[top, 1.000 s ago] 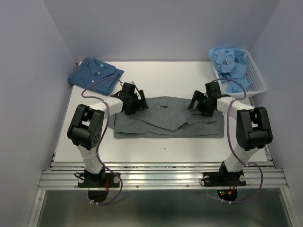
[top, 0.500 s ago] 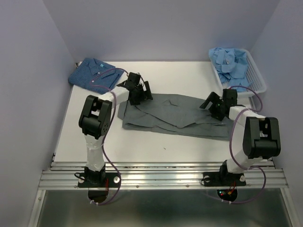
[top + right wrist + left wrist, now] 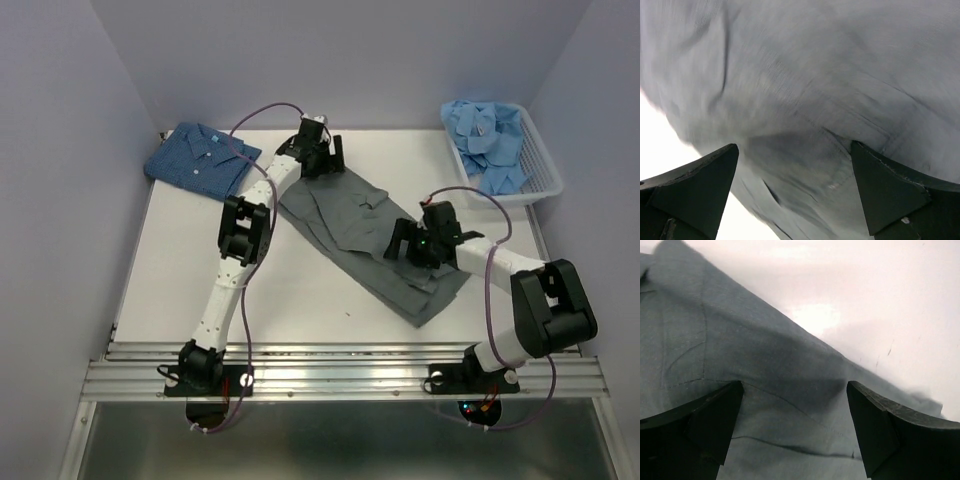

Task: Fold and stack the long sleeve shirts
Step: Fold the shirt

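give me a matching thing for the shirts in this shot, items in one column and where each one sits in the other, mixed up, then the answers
Things
1. plain dark grey cloth shirt
2. dark blue fine-patterned collared shirt
3. light blue cloth shirts

Places
A. heaped in the white slatted plastic basket at the far right
B. folded at the far left corner of the white table
C. lying slantwise across the middle of the table

Pairs: 1-C, 2-B, 3-A
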Controlling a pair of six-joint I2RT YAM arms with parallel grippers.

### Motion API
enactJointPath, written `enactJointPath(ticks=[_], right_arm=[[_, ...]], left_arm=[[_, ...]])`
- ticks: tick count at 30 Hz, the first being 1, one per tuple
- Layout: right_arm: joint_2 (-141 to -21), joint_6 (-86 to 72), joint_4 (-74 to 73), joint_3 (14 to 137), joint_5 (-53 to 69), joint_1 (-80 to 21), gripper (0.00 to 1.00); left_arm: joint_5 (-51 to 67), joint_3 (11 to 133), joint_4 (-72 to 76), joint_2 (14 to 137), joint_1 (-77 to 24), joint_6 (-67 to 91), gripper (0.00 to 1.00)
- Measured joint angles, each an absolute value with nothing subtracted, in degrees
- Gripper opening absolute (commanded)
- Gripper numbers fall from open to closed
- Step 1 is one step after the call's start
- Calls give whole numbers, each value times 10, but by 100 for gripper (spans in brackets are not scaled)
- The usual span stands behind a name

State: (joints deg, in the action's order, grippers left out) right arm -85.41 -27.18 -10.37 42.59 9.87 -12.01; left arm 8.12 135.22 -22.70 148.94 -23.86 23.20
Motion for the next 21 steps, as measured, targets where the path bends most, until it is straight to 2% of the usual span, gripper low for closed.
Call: enactJointPath(ticks=[3, 9, 17, 21], right_arm=[[-848, -270, -122, 424, 133, -213, 100], [-856, -222, -174, 442, 209, -349, 100], [-859, -170, -253, 474, 215, -361, 100], [-838, -166, -283, 494, 163, -361, 100]], left_arm=[[101, 1408, -214, 1529, -232, 226, 99], [164, 1397, -171, 1530, -205, 257, 99], [183, 1409, -127, 1546, -197, 290, 99], [196, 1400, -120, 1540, -200, 277, 99]])
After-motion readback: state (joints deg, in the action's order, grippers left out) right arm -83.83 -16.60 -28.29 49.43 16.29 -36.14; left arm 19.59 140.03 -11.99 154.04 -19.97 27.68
